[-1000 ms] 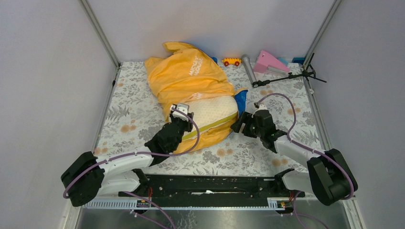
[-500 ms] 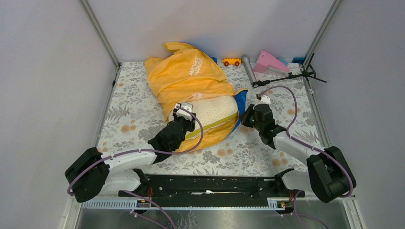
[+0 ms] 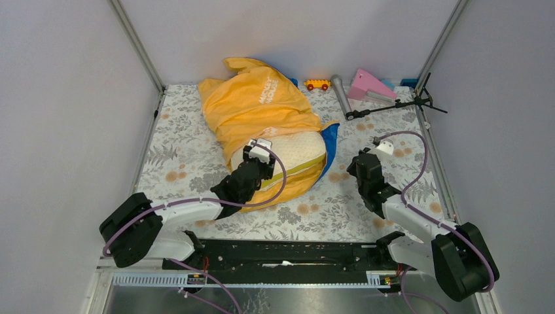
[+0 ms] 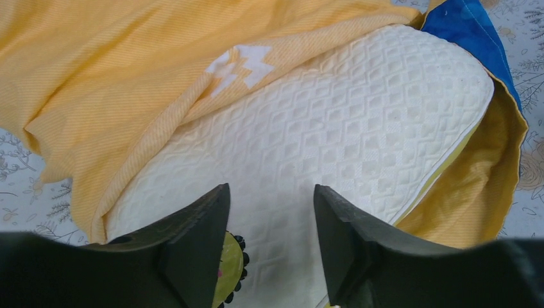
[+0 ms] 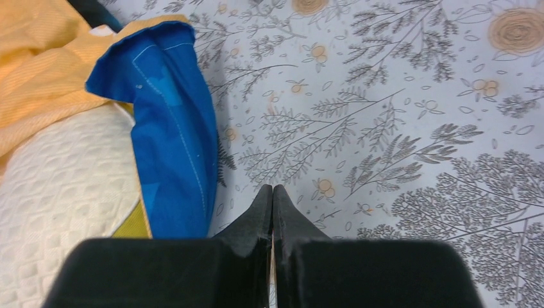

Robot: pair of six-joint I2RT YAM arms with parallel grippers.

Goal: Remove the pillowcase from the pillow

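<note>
Pillow [image 4: 333, 128] right under L pincer [image 4: 269, 192], jaws apart.

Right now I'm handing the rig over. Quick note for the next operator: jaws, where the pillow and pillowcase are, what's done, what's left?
Left gripper: jaws open, over the bared near end of the pillow, gripping nothing.
Right gripper: jaws shut, empty, above bare table just right of the blue lining.
Pillowcase: bunched over the far part of the pillow, with the near end exposed.
Done: pillowcase partly peeled back.
Left: probably pin the pillow, then pull the pillowcase off the far end.
</note>
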